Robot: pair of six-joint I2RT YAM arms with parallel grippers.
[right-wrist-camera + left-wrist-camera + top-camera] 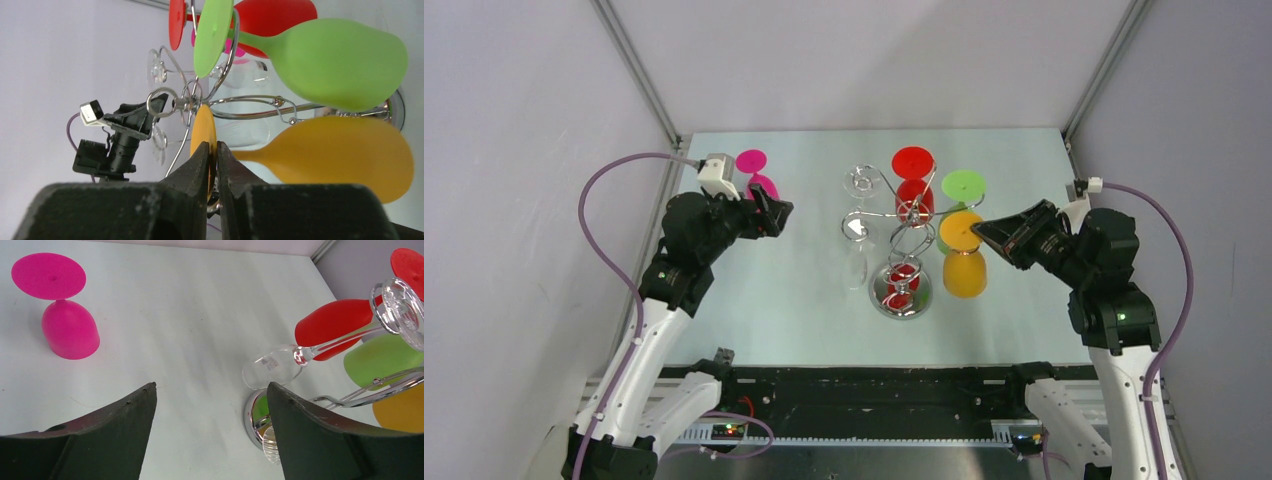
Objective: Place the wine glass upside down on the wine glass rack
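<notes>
The chrome wine glass rack (902, 296) stands mid-table, with its twisted stem and curled arms also in the right wrist view (240, 102). My right gripper (977, 231) is shut on the flat foot of an orange wine glass (965, 272), holding it upside down against the rack's right side. In the right wrist view the fingers (213, 150) pinch the orange foot edge-on, and the orange bowl (345, 155) hangs to the right. I cannot tell whether its foot rests in an arm. My left gripper (779, 213) is open and empty (210, 387), left of the rack.
Red (913, 163), green (962, 186) and clear (861, 182) glasses hang upside down on the rack. A pink glass (754, 170) stands upside down on the table at the back left, also in the left wrist view (70, 330). Grey walls enclose the table.
</notes>
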